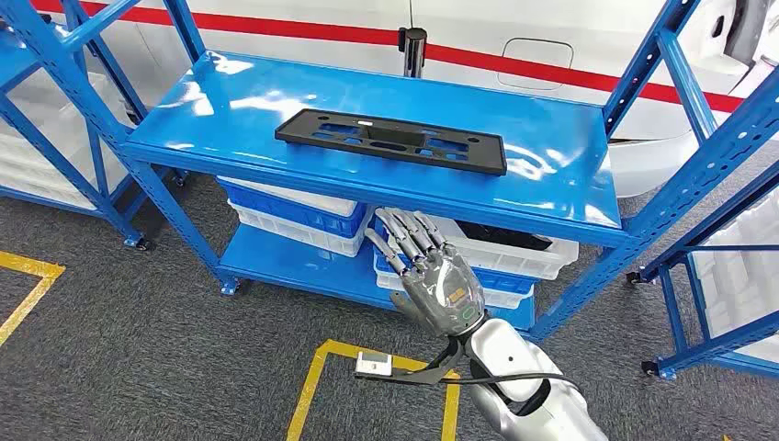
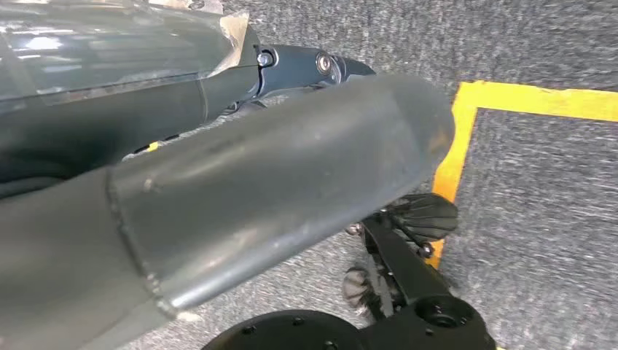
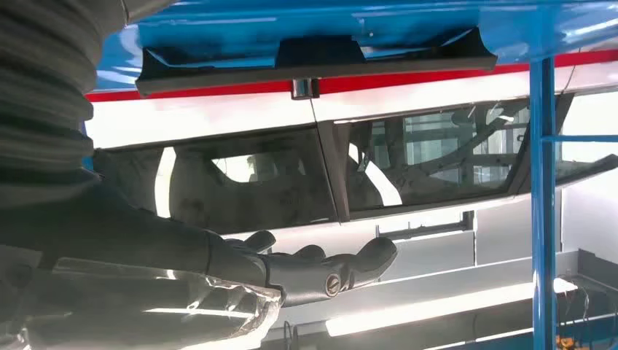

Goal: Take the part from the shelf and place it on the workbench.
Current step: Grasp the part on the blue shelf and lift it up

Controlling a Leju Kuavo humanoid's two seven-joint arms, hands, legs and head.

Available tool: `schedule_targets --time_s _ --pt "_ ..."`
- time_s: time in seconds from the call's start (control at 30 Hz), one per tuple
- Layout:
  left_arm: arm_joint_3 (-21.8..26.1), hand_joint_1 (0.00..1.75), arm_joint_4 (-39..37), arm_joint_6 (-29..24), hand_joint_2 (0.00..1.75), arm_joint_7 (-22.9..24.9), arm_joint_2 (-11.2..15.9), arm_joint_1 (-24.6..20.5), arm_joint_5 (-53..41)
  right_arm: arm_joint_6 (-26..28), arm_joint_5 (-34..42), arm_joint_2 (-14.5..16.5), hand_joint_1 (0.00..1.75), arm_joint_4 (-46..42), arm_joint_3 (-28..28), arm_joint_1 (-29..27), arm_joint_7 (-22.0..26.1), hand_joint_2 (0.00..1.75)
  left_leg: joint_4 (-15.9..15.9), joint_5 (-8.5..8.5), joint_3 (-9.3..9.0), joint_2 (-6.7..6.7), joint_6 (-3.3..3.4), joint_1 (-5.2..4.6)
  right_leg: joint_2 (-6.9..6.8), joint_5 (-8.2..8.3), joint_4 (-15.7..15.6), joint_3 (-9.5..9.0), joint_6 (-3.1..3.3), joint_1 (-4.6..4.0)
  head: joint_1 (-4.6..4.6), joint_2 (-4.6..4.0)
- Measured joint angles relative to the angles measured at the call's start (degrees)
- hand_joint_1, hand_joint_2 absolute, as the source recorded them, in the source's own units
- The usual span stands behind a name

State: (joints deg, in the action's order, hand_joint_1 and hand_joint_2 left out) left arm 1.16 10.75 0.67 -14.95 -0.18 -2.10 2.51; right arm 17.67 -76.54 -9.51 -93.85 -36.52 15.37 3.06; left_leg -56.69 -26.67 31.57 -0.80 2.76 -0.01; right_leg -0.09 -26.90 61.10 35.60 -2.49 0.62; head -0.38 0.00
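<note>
Closest to the camera, the right robot hand (image 1: 432,276) rises on its silver arm from the lower edge of the head view, fingers spread and straight, holding nothing, its fingertips (image 1: 404,220) just below the front edge of the blue shelf (image 1: 551,175). That shelf unit is the largest thing ahead: one glossy top board on perforated blue uprights, with a lower board under it carrying stacked blue and white crates (image 1: 294,216); I can make out two stacks, one on the left and one behind the robot hand. One black part (image 1: 390,141), long, flat and rectangular with cut-outs, lies alone on the top board, near the middle, its long side roughly parallel to the front edge and set back from it, with bare blue surface on every side. In the right wrist view the part (image 3: 313,62) shows edge-on along the board, well apart from the outstretched fingers (image 3: 328,266). More blue racks stand to the left and right, leaving grey carpet floor (image 1: 138,349) with yellow tape lines (image 1: 312,386) open around the robot. Whether the left robot hand is spread or closed I cannot tell.
</note>
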Motion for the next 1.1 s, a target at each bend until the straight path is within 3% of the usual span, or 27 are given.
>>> schedule_targets --time_s 0.1,0.23,0.3,0.37,0.4,0.43,0.47,0.53,0.57,0.6,0.7,0.77,0.87,0.9,0.93,0.97,1.03,1.1 --pt "0.3 0.0 0.0 -0.1 0.0 0.0 -0.1 -0.1 0.0 0.1 -0.2 0.1 0.0 0.0 0.2 0.0 -0.2 1.75 -0.4 -0.74 -0.17 -0.09 -0.58 -0.39 0.05 1.22 -3.2 -1.45 0.83 -0.16 -0.06 -0.01" --pt "0.6 0.0 0.0 -0.5 0.0 0.0 -0.3 -0.1 0.0 1.0 -1.6 0.9 0.0 0.0 1.3 -0.1 -1.6 1.75 -1.5 -1.91 -0.08 0.05 -1.88 0.06 0.17 1.22 -3.9 -2.2 2.45 0.21 -0.24 -0.01" --pt "0.7 0.0 0.0 -0.7 0.0 0.0 -0.4 -0.2 0.0 1.7 -2.7 1.7 0.0 0.2 1.9 -0.2 -2.1 1.75 -6.7 -4.32 2.5 0.25 -2.69 0.46 0.15 0.94 -4.1 -2.86 3.18 0.47 -0.39 -0.01" --pt "0.8 0.0 0.0 -0.9 0.0 0.0 -0.5 -0.1 0.0 2.1 -3.5 2.3 0.0 0.3 2.4 -0.6 -2.3 1.75 -14.4 -6.98 7.19 0.39 -3.35 0.87 0.12 0.46 -4.1 -3.3 3.6 0.46 -0.48 -0.01" --pt "0.8 0.0 0.0 -0.9 0.0 0.0 -0.5 -0.1 0.0 2.2 -3.8 2.5 0.0 0.4 2.7 -0.9 -2.3 1.75 -16.5 -7.06 8.93 0.45 -3.56 1.06 0.15 0.22 -4.1 -3.52 3.61 0.48 -0.48 -0.01" --pt "0.8 0.0 0.0 -0.9 0.0 0.0 -0.6 0.0 0.0 2.2 -4.0 2.7 0.0 0.5 2.8 -1.2 -2.3 1.75 -16.6 -5.99 9.64 0.52 -3.71 1.25 0.2 -0.05 -4.1 -3.83 3.53 0.51 -0.5 -0.01" --pt "0.8 0.0 0.0 -0.9 0.0 0.0 -0.6 0.0 0.0 2.3 -4.1 2.8 0.0 0.6 3.0 -1.5 -2.3 1.75 -14.5 -3.91 9.17 0.6 -3.77 1.44 0.26 -0.34 -4.1 -4.23 3.38 0.58 -0.49 -0.02" --pt "0.8 0.0 0.0 -0.9 0.0 0.0 -0.6 0.0 0.0 2.4 -4.2 3.0 0.0 0.6 3.3 -1.7 -2.3 1.75 -6.9 0.79 6.15 0.75 -3.73 1.66 0.35 -1.04 -4.1 -5.12 2.88 0.64 -0.49 -0.02" --pt "0.8 0.0 0.0 -0.9 0.0 0.0 -0.6 0.0 0.0 2.5 -4.2 3.2 0.0 0.6 3.4 -1.7 -2.3 1.75 -3.8 2.06 4.79 0.75 -3.58 1.58 0.37 -1.39 -4.1 -5.42 2.53 0.51 -0.48 -0.01" --pt "0.8 0.0 0.0 -0.9 0.0 0.0 -0.6 -0.1 0.0 2.5 -4.2 3.2 0.0 0.7 3.5 -1.7 -2.3 1.75 -2.0 2.5 3.97 0.73 -3.32 1.4 0.37 -1.68 -4.1 -5.59 2.16 0.39 -0.48 -0.01" --pt "0.8 0.0 0.0 -0.9 0.0 0.0 -0.7 -0.2 -0.1 2.7 -4.2 3.4 0.0 0.7 3.7 -1.7 -2.3 1.75 -1.2 1.97 3.46 0.62 -2.09 0.83 0.28 -2.3 -4.2 -5.76 1.05 0.27 -0.45 -0.02" --pt "0.8 0.0 0.0 -0.9 0.0 -0.1 -0.8 -0.1 -0.2 2.8 -4.3 3.4 0.0 0.7 3.9 -1.8 -2.4 1.75 -0.5 1.96 2.74 0.65 -1.23 0.85 0.16 -3.45 -2.0 -4.75 0.82 0.24 -0.38 -0.01" --pt "0.8 0.0 0.0 -0.9 0.0 -0.2 -0.9 -0.2 -0.6 3.1 -4.5 3.3 0.0 0.7 4.3 -2.8 -2.5 1.75 -0.2 1.41 1.88 0.63 -0.17 0.68 0.12 -7.03 8.9 1.48 1.48 0.25 -0.3 -0.01" --pt "0.8 0.0 0.0 -0.9 0.0 -0.2 -0.9 -0.2 -0.9 3.3 -4.6 3.2 0.0 0.6 4.5 -3.5 -2.6 1.75 -0.2 1.14 1.61 0.51 -0.02 0.58 0.12 -7.41 11.7 3.44 1.4 0.25 -0.3 -0.01" --pt "0.7 0.0 0.0 -0.9 0.0 -0.2 -1.0 -0.2 -1.2 3.5 -4.7 3.1 0.0 0.6 4.7 -4.2 -2.8 1.75 -0.3 0.83 1.28 0.38 0.03 0.51 0.12 -6.86 12.4 4.46 1.1 0.25 -0.28 -0.02" --pt "0.7 0.0 0.0 -0.9 0.0 -0.2 -1.0 -0.2 -1.4 3.8 -4.9 2.9 0.0 0.6 4.9 -4.9 -2.9 1.75 -0.3 0.49 0.85 0.23 -0.02 0.46 0.12 -5.36 10.8 4.3 0.63 0.25 -0.27 -0.02" --pt "0.7 0.0 0.0 -0.9 0.0 0.0 -1.1 -0.2 -1.9 4.3 -5.5 2.8 0.0 0.4 5.1 -6.0 -3.3 1.75 -0.4 -0.28 -0.06 0.05 -0.35 0.33 0.09 -1.2 3.2 1.63 -0.08 0.19 -0.22 -0.02" --pt "0.7 0.0 0.0 -0.8 0.0 0.7 -1.1 -0.6 -2.6 4.4 -6.1 2.8 0.0 0.3 5.1 -6.5 -3.7 1.75 -0.6 -1.09 -0.54 -0.05 -0.88 0.03 0.08 1.29 -2.3 -0.59 0.3 0.02 -0.22 -0.01"
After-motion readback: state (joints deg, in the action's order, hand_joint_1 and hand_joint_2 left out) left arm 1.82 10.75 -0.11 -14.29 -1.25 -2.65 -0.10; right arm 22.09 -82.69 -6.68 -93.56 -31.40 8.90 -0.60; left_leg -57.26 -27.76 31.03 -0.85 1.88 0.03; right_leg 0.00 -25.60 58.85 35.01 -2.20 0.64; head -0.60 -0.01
